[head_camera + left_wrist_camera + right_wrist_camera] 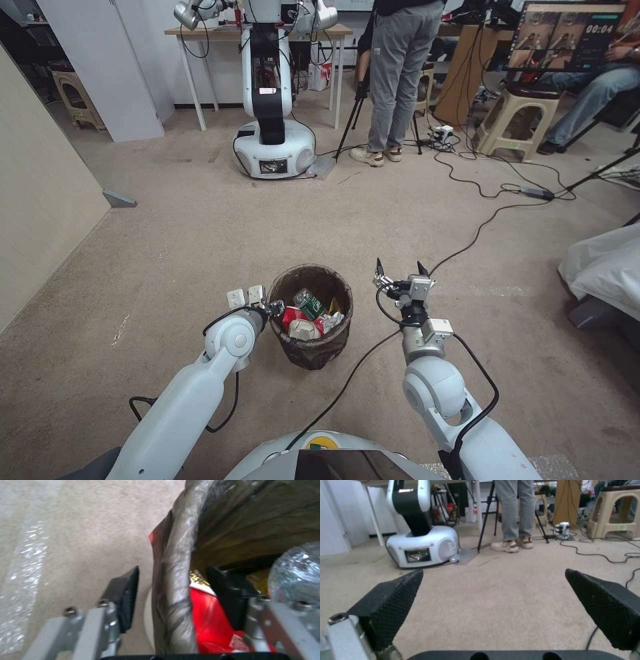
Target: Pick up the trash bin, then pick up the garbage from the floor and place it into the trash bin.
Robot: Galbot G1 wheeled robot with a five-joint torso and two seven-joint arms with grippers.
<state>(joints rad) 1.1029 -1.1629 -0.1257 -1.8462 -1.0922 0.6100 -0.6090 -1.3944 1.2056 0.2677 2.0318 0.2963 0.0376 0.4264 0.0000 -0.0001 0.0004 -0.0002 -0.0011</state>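
The trash bin (312, 355), lined with a dark bag, stands on the carpet just in front of me. Inside lies garbage (307, 317): red wrappers, a green-labelled bottle, white tissue and something yellow. My left gripper (275, 308) is open and straddles the bin's near-left rim (173, 555), one finger outside and one inside, each with a small gap to it. A red wrapper (208, 620) and a clear bottle (296, 567) lie beside the inner finger. My right gripper (402, 270) hovers open over bare carpet to the bin's right, with nothing between its fingers (396, 600).
Another robot (270, 100) stands ahead by a table, with a standing person (393, 73) and a tripod beside it. Cables (493, 213) run across the carpet at right, near a beige stool (513, 120). A white-covered object (607, 267) sits far right; a panel (40, 187) lines the left.
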